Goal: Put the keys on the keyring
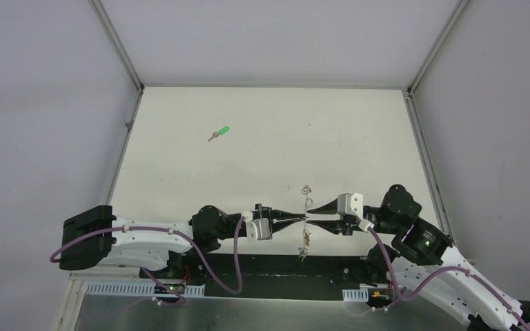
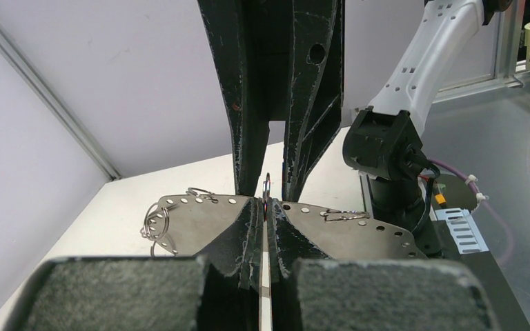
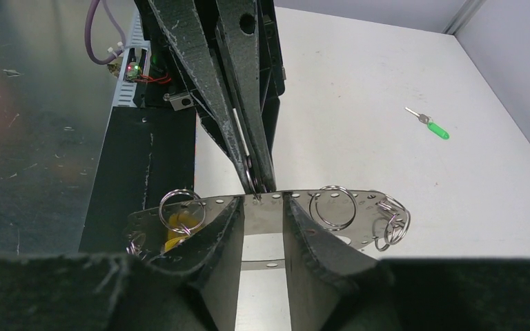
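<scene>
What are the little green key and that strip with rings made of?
The green key: bright, smooth head looks plastic; thin silvery blade looks metal. The keyring: flat holed strip and wire rings, grey with shiny glints, probably steel.

Left wrist view: left tool (image 2: 266,207) covers the middle of the perforated metal strip (image 2: 193,224). The strip's lower edge is hidden behind the pads. The split ring (image 2: 267,185) at its tips shows edge-on only.

Right wrist view: yellow key (image 3: 177,222) is mostly hidden behind a finger (image 3: 214,248), only a yellow patch showing. Where the right tool (image 3: 262,200) meets the strip can't be made out.

Top view: strip is edge-on, its rings too small to count. Green key (image 1: 219,134) teeth unreadable. Right arm (image 1: 455,276) is cut off at the frame corner.
</scene>
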